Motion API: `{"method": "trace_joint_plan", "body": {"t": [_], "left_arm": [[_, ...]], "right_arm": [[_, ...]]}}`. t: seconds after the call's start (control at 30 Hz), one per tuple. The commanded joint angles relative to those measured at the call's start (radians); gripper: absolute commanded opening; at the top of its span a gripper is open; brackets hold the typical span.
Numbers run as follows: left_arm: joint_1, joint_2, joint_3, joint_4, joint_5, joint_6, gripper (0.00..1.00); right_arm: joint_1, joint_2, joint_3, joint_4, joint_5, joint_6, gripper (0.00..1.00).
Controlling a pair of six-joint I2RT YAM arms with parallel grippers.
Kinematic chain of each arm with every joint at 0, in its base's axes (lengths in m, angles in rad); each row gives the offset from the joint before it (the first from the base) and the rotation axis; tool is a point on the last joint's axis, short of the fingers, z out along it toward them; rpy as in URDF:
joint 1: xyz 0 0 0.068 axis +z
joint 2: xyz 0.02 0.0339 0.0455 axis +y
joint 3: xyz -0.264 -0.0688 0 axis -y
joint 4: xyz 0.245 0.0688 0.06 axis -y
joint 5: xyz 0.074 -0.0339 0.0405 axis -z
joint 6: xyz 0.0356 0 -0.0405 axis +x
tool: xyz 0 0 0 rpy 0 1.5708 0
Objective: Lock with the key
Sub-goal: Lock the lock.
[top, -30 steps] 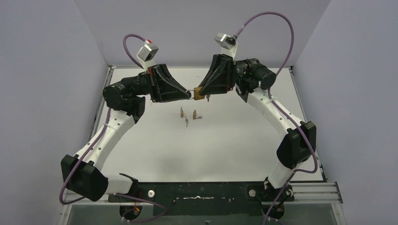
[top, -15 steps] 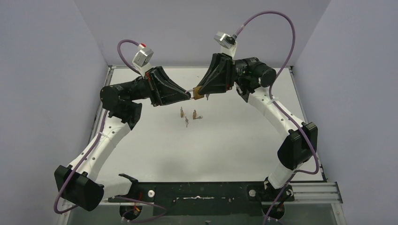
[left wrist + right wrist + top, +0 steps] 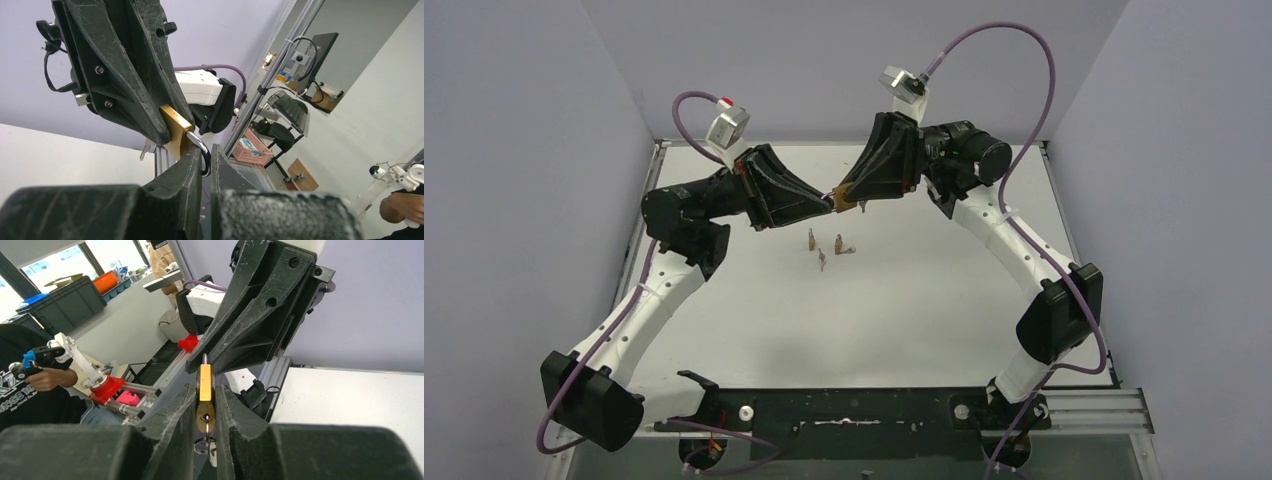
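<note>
Brass padlock (image 3: 205, 382) is up in the air over table (image 3: 904, 300), between both arms. Its body is clamped in right gripper (image 3: 206, 405), with key (image 3: 206, 429) in the keyhole and ring hanging below. Tips of left gripper (image 3: 205, 159) pinch shackle (image 3: 199, 144) tight. A few small things lie on table below.

padlock (image 3: 205, 382) body part hidden by right hand (image 3: 206, 390), key (image 3: 213, 454) half hidden (ring (image 3: 201, 445) too), table bits (image 3: 838, 245) too small to ID
</note>
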Motion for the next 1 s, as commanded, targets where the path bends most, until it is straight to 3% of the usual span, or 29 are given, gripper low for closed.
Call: {"method": "trace_joint_plan", "body": {"t": [0.0,0.47,0.97], "left_arm": [[-0.05,0.069,0.015,-0.068,-0.096,0.07,0.0],[-0.081,0.119,0.038,-0.017,-0.103,0.039,0.0],[-0.073,0.094,0.039,-0.123,-0.098,0.128,0.0]], "right_arm": [[0.124,0.002,0.037,-0.037,0.12,-0.038,0.0],[0.184,0.042,0.035,0.001,0.131,-0.017,0.0],[0.189,0.031,0.006,0.003,0.127,-0.027,0.0]]}}
